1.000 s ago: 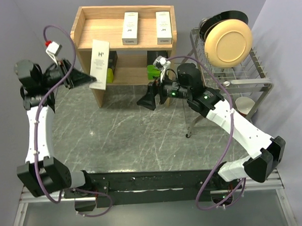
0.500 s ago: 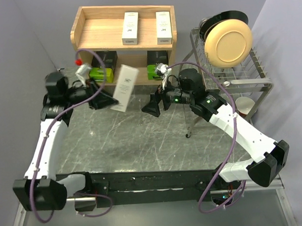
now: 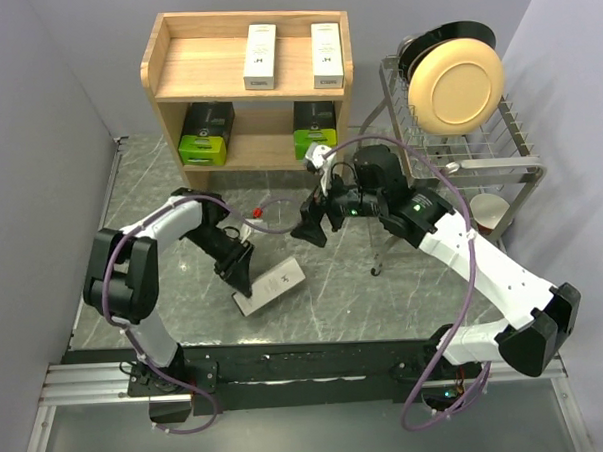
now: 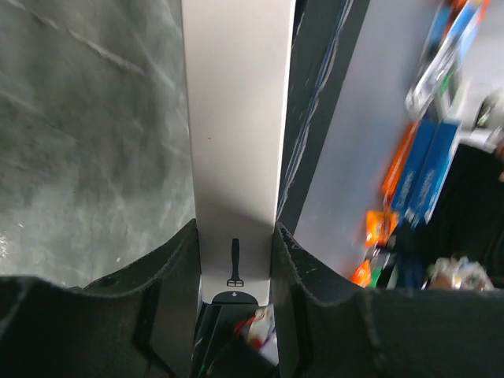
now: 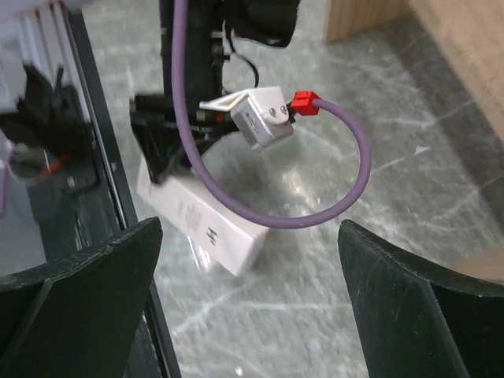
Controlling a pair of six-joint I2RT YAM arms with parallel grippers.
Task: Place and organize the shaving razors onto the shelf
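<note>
Left gripper (image 3: 246, 278) is clamped on the end of a slim white razor box (image 3: 274, 285). The left wrist view shows both fingers (image 4: 169, 272) pressed on the box's sides. The box sits low on the table (image 3: 384, 282), near-centre and close to the near edge, angled with its free end to the right. Can't tell if it's touching the surface.

Right gripper (image 3: 310, 229) is empty, jaws wide apart, hovering mid-table just near of the shelf (image 3: 164, 67).

Shelf top tier: centre white box (image 3: 261, 56), right white box (image 3: 326, 55), both lying flat. Lower tier: left green-black pack (image 3: 205, 132), right green-black pack (image 3: 314, 128).
</note>
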